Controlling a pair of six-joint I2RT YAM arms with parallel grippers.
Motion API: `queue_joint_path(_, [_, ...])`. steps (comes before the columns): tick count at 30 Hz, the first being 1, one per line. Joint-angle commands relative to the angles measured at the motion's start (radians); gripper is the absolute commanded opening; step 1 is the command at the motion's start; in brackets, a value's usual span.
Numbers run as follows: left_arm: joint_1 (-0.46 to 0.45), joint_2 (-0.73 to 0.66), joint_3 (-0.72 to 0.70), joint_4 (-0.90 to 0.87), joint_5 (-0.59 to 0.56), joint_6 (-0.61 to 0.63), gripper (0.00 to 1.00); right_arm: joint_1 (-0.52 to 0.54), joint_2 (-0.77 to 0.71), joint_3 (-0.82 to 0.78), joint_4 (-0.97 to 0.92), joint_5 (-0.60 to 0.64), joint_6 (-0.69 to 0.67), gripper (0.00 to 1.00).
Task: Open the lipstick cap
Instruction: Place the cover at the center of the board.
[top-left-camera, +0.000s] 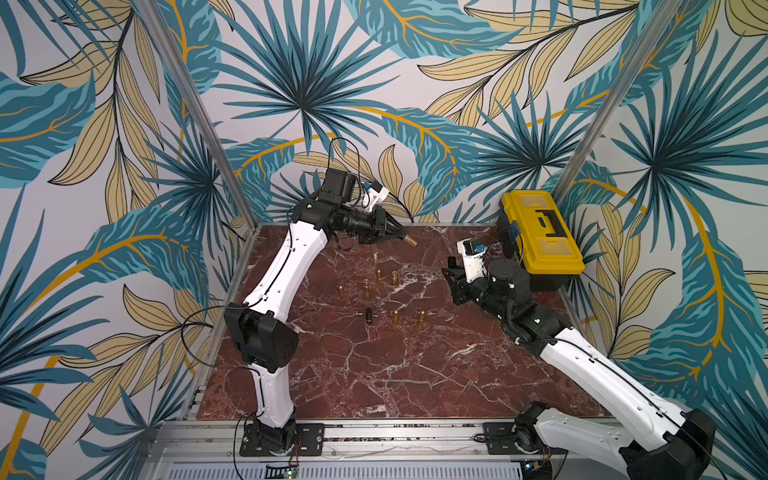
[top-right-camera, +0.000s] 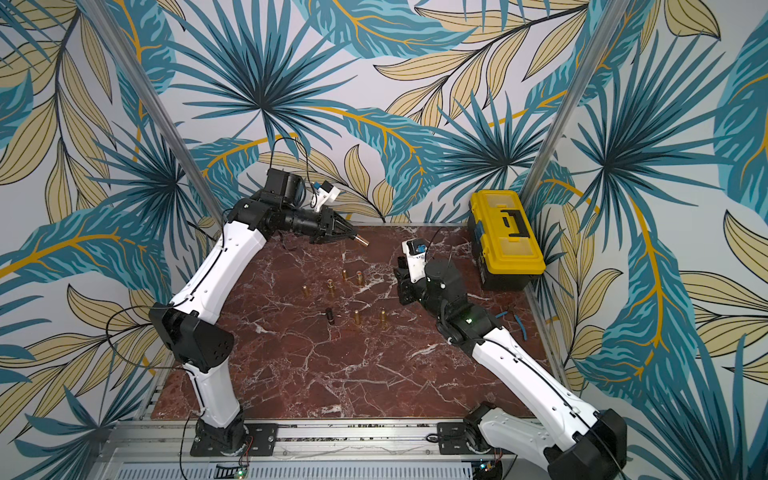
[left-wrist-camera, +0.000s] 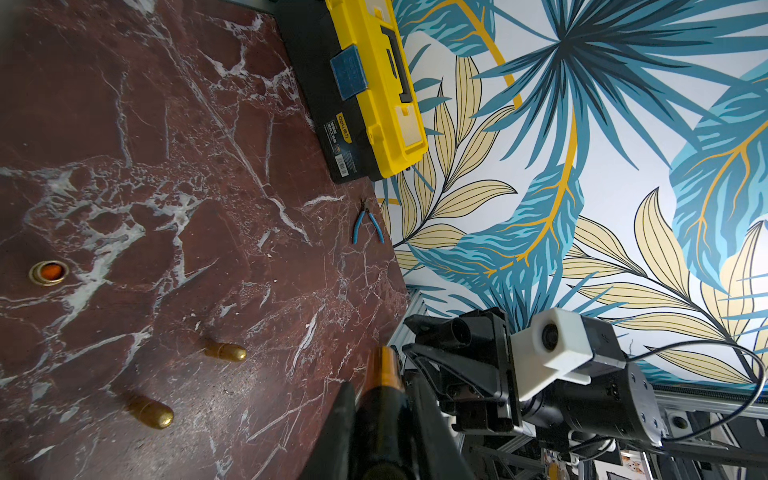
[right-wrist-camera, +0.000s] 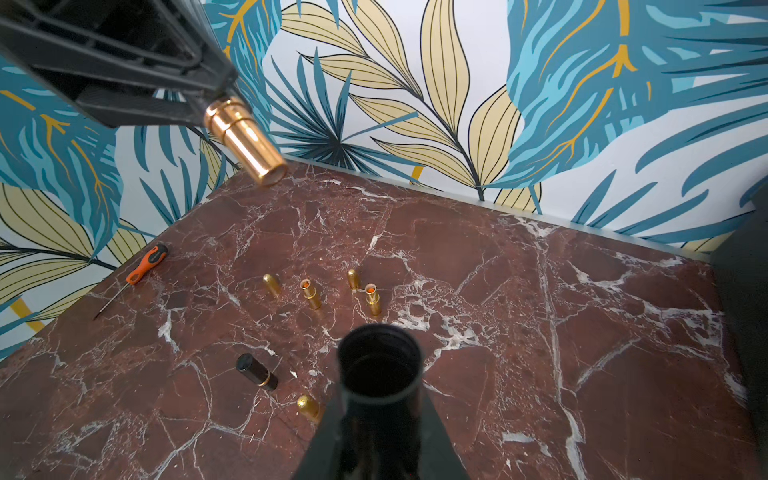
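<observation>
Left gripper (top-left-camera: 403, 238): clamped on the gold lipstick (right-wrist-camera: 245, 141), up in the air by the back wall, well apart from the yellow toolbox (top-left-camera: 540, 232).
Right gripper (right-wrist-camera: 380, 419): squeezed on the black cap (right-wrist-camera: 380, 361), near the toolbox.
Cap and lipstick: apart, with air between them; the cap's round mouth is dark inside.
Edges: leafy walls close the back and both sides of the red marble table (top-left-camera: 374, 374). The toolbox sits in the back corner. A metal rail (top-left-camera: 395, 432) runs along the front.
Open room: the widest bare marble lies between the arms, toward the rail, far from the toolbox.
Small things: gold tubes (top-left-camera: 394, 318) and one black tube (top-left-camera: 368, 316) stand mid-table, well apart from the toolbox.
Writing: a yellow tag (left-wrist-camera: 344, 126) on the toolbox's black side reads "deli"; the white sticker is too small to read.
Only some views: blue pliers (top-right-camera: 515, 320) near the toolbox show in a top view and the left wrist view. An orange screwdriver (right-wrist-camera: 145, 262), by the wall far from the toolbox, shows in the right wrist view alone.
</observation>
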Motion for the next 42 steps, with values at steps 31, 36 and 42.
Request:
queue_joint_path(31, [-0.020,-0.086,-0.241,0.182,-0.063,-0.022,0.06,-0.200,0.399,0.201,-0.348,-0.067,0.143,0.05])
queue_joint_path(36, [-0.020,-0.112,-0.274,0.182,-0.074,-0.010,0.06,-0.235,0.498,0.232,-0.374,-0.084,0.171,0.05])
queue_joint_path(42, [-0.026,-0.135,-0.309,0.182,-0.078,-0.010,0.07,-0.245,0.629,0.284,-0.399,-0.123,0.186,0.05])
